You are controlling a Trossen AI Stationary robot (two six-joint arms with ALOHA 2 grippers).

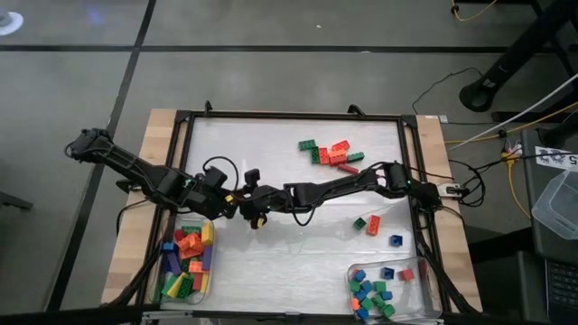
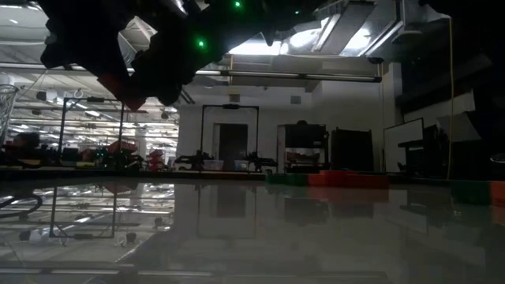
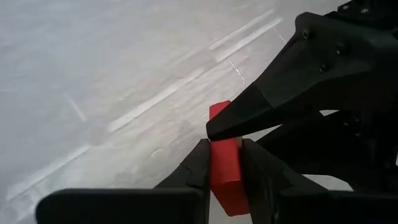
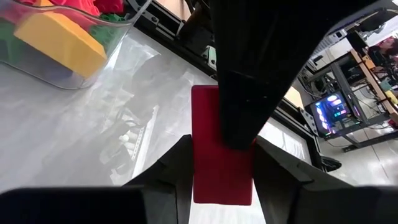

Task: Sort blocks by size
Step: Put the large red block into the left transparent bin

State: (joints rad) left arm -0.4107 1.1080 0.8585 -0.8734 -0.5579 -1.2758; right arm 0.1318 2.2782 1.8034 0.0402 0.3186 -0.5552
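With the long red block [image 4: 221, 162] pinched by both the left claw [image 3: 224, 168] and right claw [image 4: 221, 152] well above the surface beside the left tray [image 1: 207, 287], you ease the right fingers apart before the left carries it trayward.

Both grippers meet over the table's [image 1: 271, 262] left middle, left gripper [image 1: 237, 206] and right gripper [image 1: 256, 209] each clamped on one red block [image 3: 225, 168], blocking passage there. The near-left tray [image 1: 186, 264] crowds that corner; loose blocks [image 1: 330, 153] dot the far right; the near middle lies open
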